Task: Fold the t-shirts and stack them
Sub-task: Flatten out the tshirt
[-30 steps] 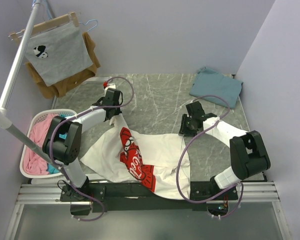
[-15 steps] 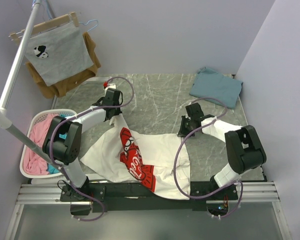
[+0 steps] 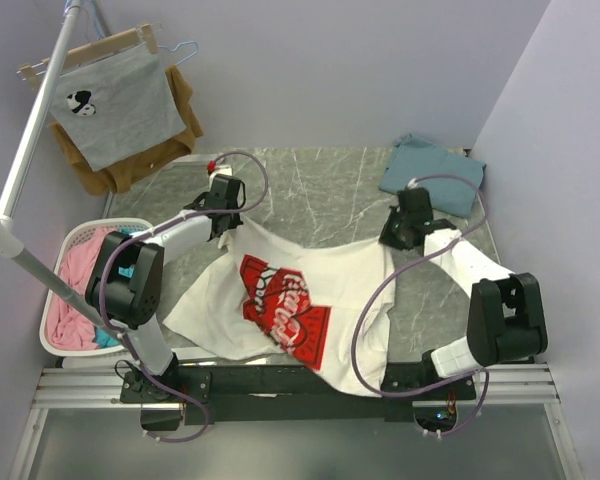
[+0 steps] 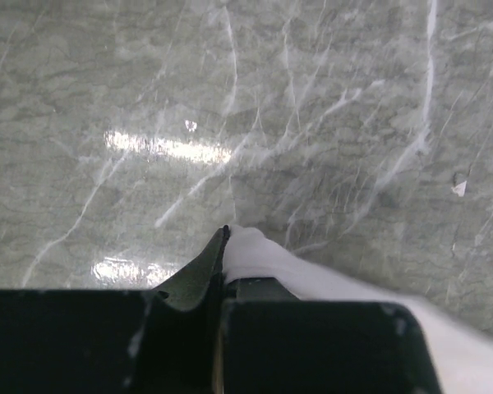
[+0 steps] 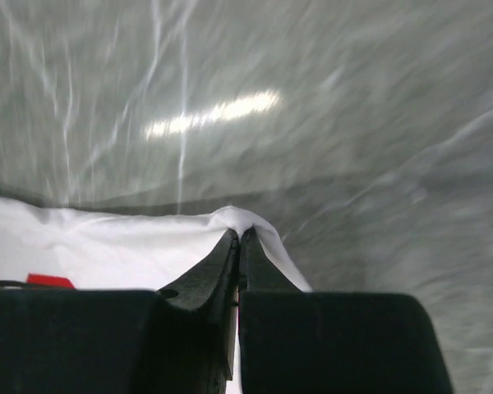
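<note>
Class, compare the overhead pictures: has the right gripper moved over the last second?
Yes. The right gripper, shut on the white t-shirt, has moved rightward and farther back, closer to the folded teal t-shirt.

The table has a grey-green marbled top with pale veins, and light glares off it in both wrist views. A white t-shirt with a red logo sprawls creased across the near half, its lower hem reaching over the near edge. A teal-blue t-shirt lies flat in the far right corner, well apart from the white one
</note>
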{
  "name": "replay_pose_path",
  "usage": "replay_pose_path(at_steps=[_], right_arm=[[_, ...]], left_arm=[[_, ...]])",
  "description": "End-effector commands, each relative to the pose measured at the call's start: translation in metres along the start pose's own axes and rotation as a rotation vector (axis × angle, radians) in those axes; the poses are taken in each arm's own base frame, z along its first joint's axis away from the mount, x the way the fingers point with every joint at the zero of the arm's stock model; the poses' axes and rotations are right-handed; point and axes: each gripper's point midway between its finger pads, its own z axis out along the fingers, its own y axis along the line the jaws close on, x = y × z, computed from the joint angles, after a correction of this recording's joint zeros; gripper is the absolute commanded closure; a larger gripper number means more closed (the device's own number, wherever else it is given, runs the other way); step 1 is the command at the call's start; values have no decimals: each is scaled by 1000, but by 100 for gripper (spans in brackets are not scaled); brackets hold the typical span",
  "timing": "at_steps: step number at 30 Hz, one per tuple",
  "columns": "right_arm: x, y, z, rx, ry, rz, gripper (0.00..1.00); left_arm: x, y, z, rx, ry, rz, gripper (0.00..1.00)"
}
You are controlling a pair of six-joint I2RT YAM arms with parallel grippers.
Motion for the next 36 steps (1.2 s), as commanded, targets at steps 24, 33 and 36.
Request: replay_pose_path(at_steps=[24,33,36], right_arm=[[-273,21,59,-48,-332,100,100],[-259,18,81,-58,-289,101,100],[-258,19,82,-70,-282,96,100]], left_arm=[[-124,30,109,-285,-137,140,91],[-110,49,136,-290,-119,132,57],[-113,59,143,-255,-105,89,52]])
